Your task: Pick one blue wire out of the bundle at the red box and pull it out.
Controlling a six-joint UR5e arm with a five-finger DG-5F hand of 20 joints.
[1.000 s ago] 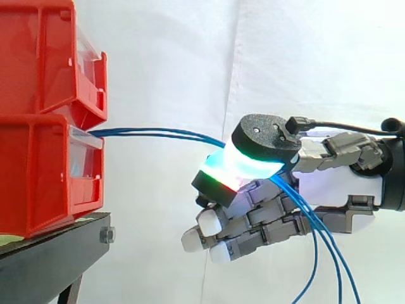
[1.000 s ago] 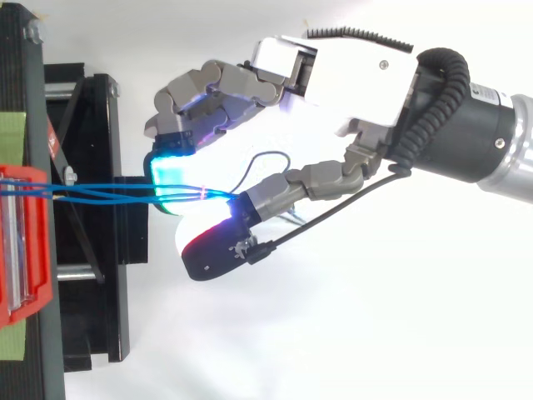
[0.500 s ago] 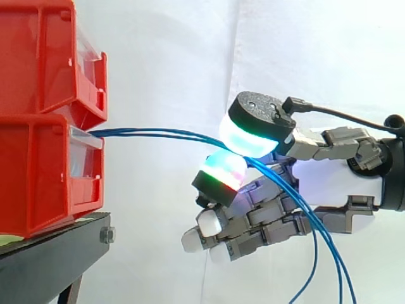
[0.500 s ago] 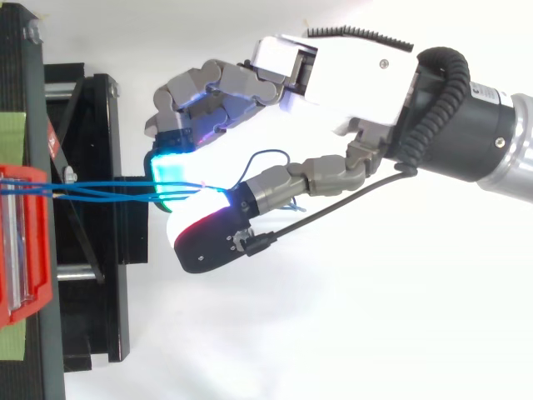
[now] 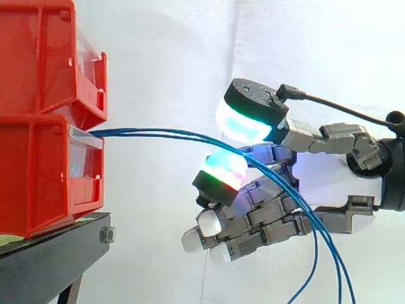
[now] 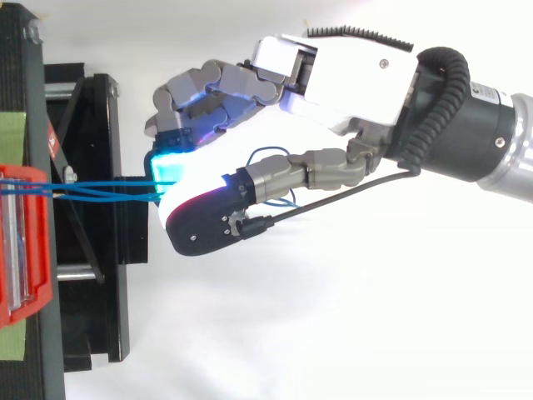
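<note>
Blue wires [image 5: 158, 133] run in a small bundle from the front of the lower red box [image 5: 44, 171] straight across to the hand [image 5: 332, 183], then droop past its palm. The hand is parted, not pinching. Its thumb pad [image 5: 243, 120] stands clear above a finger pad [image 5: 221, 170], and the wires pass loosely through that gap. I'd guess it holds wide to single out one wire before closing.

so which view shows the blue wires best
Side view: the blue wires run from the lower red bin through the hand's parted pads and hang down. Top view: the hand covers most of their length.
</note>
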